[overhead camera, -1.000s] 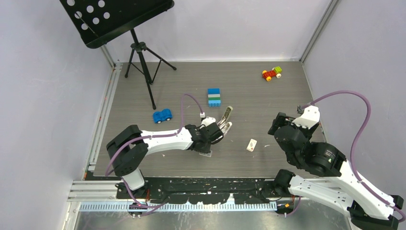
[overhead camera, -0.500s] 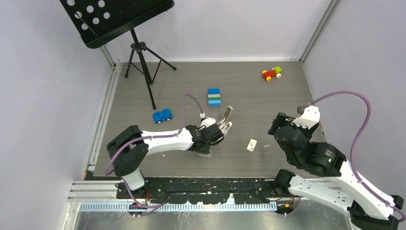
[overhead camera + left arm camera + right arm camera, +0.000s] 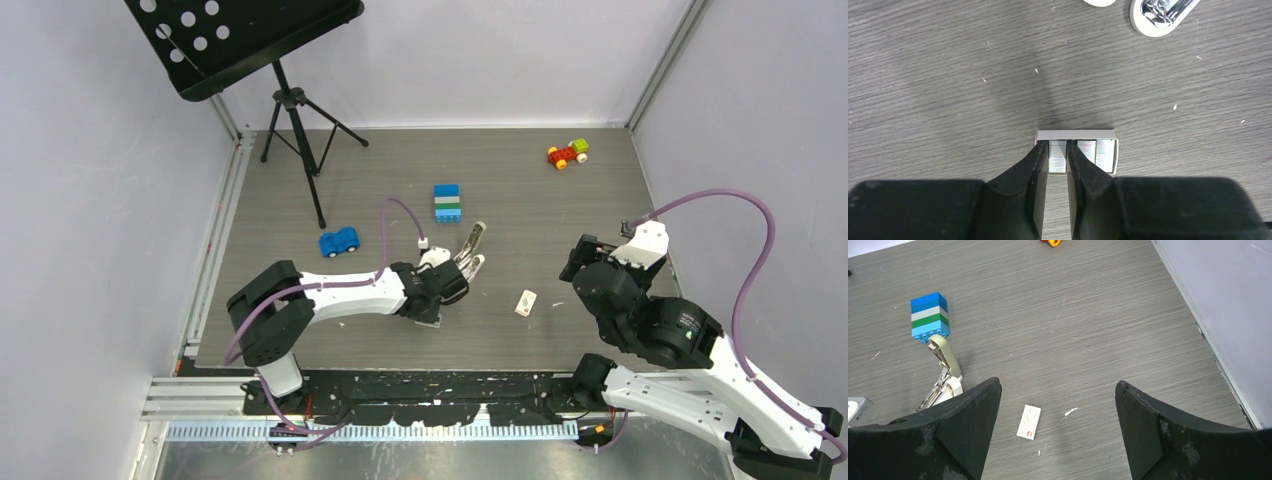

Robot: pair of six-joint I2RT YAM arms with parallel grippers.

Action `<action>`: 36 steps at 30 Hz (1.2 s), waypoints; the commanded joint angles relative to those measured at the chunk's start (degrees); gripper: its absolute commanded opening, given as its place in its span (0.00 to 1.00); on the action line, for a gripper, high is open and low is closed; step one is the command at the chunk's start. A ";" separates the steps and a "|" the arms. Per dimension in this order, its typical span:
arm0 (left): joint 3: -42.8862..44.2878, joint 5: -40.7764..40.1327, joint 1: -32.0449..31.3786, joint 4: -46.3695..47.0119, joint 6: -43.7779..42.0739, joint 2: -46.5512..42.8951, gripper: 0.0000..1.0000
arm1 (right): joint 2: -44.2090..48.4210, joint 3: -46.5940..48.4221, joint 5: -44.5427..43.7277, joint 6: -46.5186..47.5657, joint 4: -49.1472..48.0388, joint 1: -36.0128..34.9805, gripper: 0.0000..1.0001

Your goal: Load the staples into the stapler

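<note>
The left hand (image 3: 436,302) sits low on the tabletop (image 3: 560,200), just below centre in the top view. Its fingers (image 3: 1038,165) are drawn close together and reach into a small open tray (image 3: 1077,134). They pinch one strip of staples (image 3: 1058,158) from either side, with more strips lying to its right. The narrow grip makes sense, since I'd judge only one strip goes into the magazine at a time.

The stapler (image 3: 470,250) lies just above that hand. It is hinged open with its beige top swung back, so the metal channel is bared to take the strip.

The right hand (image 3: 1057,385) hangs spread wide and holds nothing, at the right of the top view, apart from the work. My guess is it waits to steady the stapler. A little white box (image 3: 1029,421) lies between the two hands.
</note>
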State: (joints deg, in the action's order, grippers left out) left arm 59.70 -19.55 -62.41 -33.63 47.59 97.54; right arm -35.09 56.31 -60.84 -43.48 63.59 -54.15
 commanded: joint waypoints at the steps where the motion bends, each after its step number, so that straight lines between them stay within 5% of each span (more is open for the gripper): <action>1: 0.29 -1.73 -0.37 -2.33 0.66 1.12 0.21 | 0.56 0.02 -2.44 -1.43 -0.33 0.19 0.88; 16: 0.73 -1.63 -0.78 -1.45 0.44 -2.99 0.07 | 0.46 0.02 -2.53 -1.39 -0.32 0.19 0.88; 27: -0.31 -3.09 -0.71 -0.06 -0.73 -8.69 0.06 | 0.24 0.43 -2.20 -0.72 -0.31 0.17 0.88; 36: -3.67 -5.00 -0.66 12.80 -11.36 -13.17 0.06 | 1.29 2.59 1.51 2.95 -0.39 0.19 0.88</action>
State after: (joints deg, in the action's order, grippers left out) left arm 57.12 -22.13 -62.94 -30.39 43.05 87.50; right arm -34.83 56.45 -59.90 -42.44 63.83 -54.15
